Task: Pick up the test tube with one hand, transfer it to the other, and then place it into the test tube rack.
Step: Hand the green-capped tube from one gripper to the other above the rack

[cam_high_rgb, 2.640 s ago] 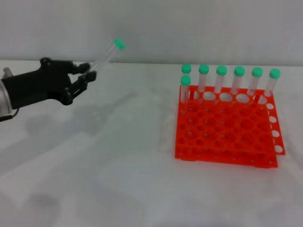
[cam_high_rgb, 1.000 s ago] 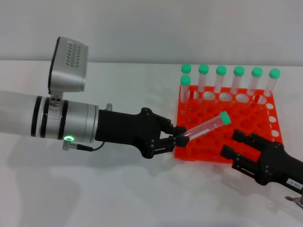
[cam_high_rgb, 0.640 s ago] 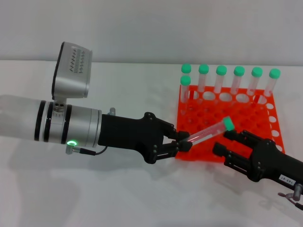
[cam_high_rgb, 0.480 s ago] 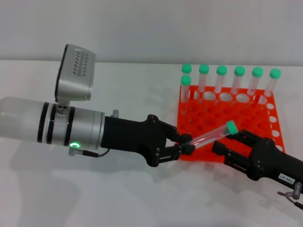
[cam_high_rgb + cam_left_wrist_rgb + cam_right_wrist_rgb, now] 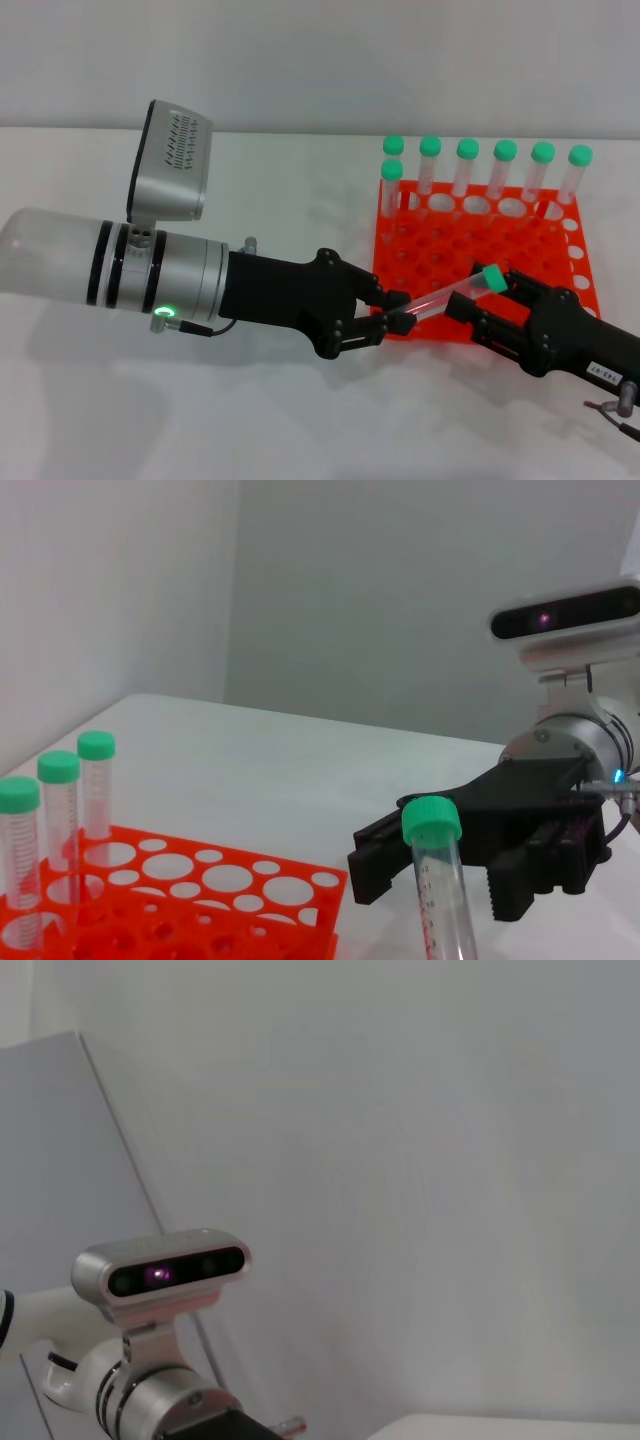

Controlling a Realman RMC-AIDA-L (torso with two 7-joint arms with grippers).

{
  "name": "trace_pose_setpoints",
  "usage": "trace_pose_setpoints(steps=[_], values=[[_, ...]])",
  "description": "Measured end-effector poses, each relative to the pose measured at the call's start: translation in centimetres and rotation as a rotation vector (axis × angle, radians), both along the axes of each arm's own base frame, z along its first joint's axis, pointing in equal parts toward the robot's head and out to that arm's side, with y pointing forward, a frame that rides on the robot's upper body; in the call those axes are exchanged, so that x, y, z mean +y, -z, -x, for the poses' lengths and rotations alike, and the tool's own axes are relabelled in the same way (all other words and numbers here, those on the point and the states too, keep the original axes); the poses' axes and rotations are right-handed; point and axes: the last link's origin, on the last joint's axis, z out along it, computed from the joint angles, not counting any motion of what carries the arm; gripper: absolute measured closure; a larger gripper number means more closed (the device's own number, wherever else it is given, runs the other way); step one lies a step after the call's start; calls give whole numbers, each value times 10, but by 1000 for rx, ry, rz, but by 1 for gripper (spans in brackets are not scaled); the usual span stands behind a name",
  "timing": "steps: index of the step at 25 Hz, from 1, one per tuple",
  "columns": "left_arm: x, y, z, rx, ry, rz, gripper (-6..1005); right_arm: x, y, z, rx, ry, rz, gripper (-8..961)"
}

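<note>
L gripper (image 5: 392,312) stretched rightward, pinching test tube (image 5: 447,294) base, R gripper (image 5: 492,300) jaws open round capped end

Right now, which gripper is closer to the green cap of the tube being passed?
The right gripper: its open jaws sit around the capped end of the test tube. The left gripper pinches the tube's opposite, bottom end.

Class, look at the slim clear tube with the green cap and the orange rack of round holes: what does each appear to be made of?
The slim clear green-capped tube, held by the left gripper: likely transparent plastic, since printed marks show; glass can't be excluded. Its cap looks matte plastic. The orange rack: probably moulded plastic, given its uniform bright colour and slight sheen.
</note>
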Motion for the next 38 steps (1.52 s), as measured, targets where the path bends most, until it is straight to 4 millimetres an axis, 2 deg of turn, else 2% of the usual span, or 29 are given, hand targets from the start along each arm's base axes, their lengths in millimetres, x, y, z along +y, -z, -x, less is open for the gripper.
trace_pose_setpoints(steps=[4,10,20,38], values=[[0,0,0,-1,7,-7,803,1,1,2,4,-3,10,309],[1,5,-2,0,13,-12,802,0,5,5,5,-8,31,468],[1,8,-3,1,27,-21,803,2,6,10,13,-19,34,472],[4,8,-6,5,33,-28,802,6,8,14,3,-28,32,637]])
